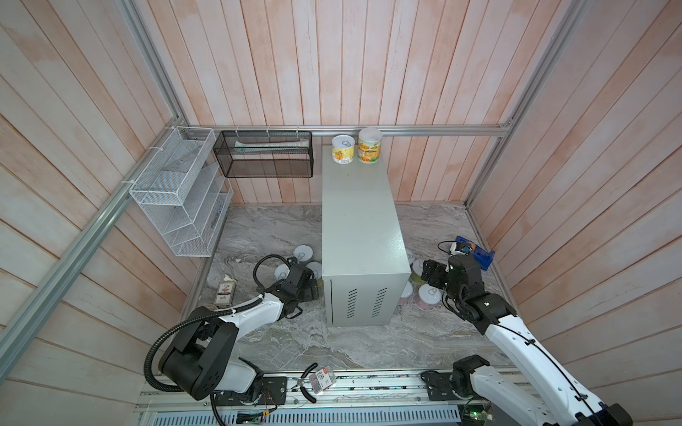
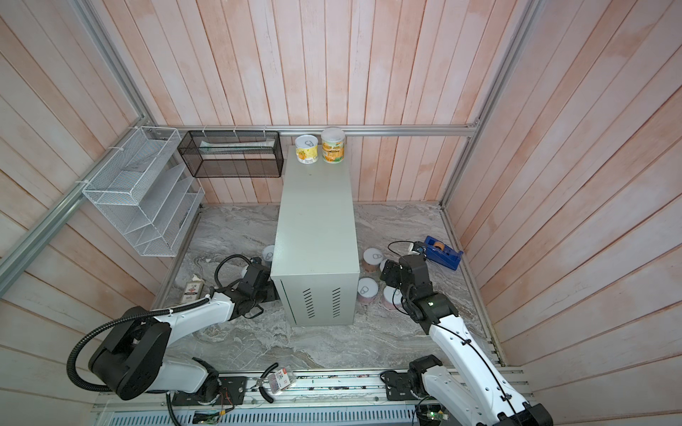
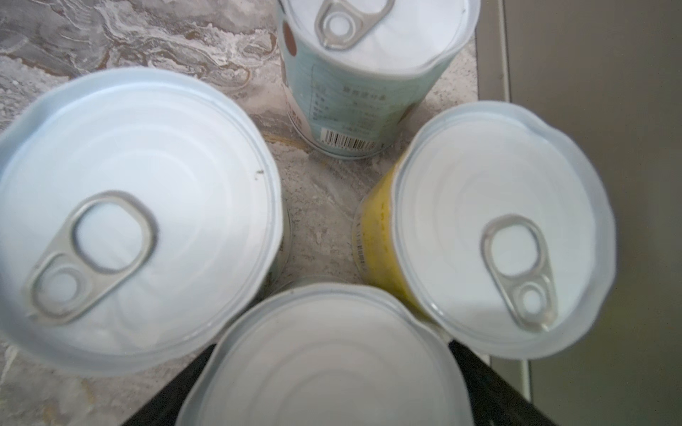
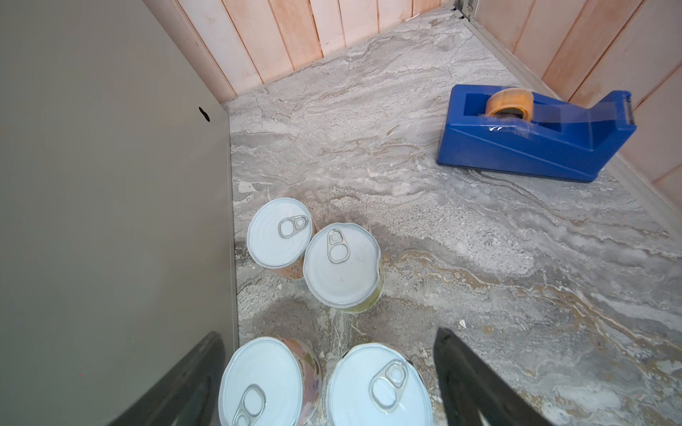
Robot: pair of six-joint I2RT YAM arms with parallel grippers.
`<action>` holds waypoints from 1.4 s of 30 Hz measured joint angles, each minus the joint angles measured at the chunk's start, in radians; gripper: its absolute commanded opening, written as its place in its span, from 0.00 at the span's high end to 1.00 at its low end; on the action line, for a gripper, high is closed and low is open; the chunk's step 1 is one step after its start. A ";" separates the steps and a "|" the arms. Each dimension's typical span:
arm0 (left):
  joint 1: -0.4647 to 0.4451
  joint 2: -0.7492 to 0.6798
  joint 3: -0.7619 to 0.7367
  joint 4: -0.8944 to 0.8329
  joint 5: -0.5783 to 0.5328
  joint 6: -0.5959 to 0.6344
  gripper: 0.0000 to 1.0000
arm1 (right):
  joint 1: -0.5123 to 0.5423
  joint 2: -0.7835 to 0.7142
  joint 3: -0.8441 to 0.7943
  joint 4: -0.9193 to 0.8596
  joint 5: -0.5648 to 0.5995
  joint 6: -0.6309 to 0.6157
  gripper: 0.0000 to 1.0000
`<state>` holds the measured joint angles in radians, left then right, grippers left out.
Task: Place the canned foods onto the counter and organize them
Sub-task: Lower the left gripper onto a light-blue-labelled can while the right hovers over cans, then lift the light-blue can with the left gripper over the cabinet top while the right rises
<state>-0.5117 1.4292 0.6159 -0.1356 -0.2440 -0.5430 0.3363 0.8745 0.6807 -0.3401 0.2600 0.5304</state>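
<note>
Silver pull-tab lids fill the left wrist view: four short cylindrical tins stand upright on the grey marble-patterned surface (image 3: 324, 191), at about 8 o'clock from the counter (image 1: 358, 206), a tall pale grey-green metal cabinet with a flat top.

Your left gripper (image 3: 332, 346) has its dark fingers (image 3: 491, 387) on either side of the nearest tin (image 3: 324, 369). The lid hides the contact, so you cannot tell whether they already press its wall.

The step in hand looks like picking up that tin. Centre it between the fingers, grip below the rim and lift straight up. The yellow-labelled neighbour (image 3: 502, 228) at its 2 o'clock and the cabinet side are just beside it. The pale-blue-labelled tin (image 3: 354, 92) at 12 o'clock stands apart.

Your right gripper (image 4: 328, 333) hangs with its fingers apart, holding nothing, above four more silver-lidded tins (image 4: 341, 265) at 4 o'clock from the counter.

Two yellow-labelled tins (image 1: 342, 149) already stand side by side at the 12 o'clock end of the counter top. Set the next one in line in front of them.
</note>
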 measured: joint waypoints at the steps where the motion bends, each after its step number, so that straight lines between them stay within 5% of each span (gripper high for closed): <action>1: 0.000 0.002 0.000 0.004 0.000 0.000 0.07 | -0.002 0.000 0.000 0.004 -0.002 0.000 0.13; 9: -0.003 0.005 0.000 0.009 -0.005 -0.002 0.16 | -0.004 0.000 -0.003 0.035 -0.034 0.000 0.13; 13: -0.007 0.003 0.000 0.018 -0.023 -0.005 0.31 | -0.005 0.002 -0.011 0.038 -0.035 0.000 0.14; 16: -0.007 0.003 0.000 0.023 -0.024 -0.003 0.54 | -0.005 0.003 -0.011 0.044 -0.038 0.000 0.14; 18: -0.007 0.003 0.000 0.023 -0.023 -0.003 0.91 | -0.005 0.003 -0.011 0.050 -0.040 0.000 0.14; 19: -0.007 0.003 0.000 0.023 -0.023 -0.003 1.00 | -0.005 0.003 -0.011 0.051 -0.041 0.000 0.14; 27: -0.013 -0.039 0.000 -0.034 0.017 -0.005 1.00 | -0.006 0.003 -0.011 0.055 -0.042 0.000 0.14; 42: -0.026 -0.364 0.140 -0.420 0.040 0.001 1.00 | -0.006 -0.005 -0.004 0.051 -0.044 -0.010 0.14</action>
<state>-0.5373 1.0653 0.7555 -0.5552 -0.2035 -0.5423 0.3302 0.8692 0.6765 -0.2890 0.2161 0.5209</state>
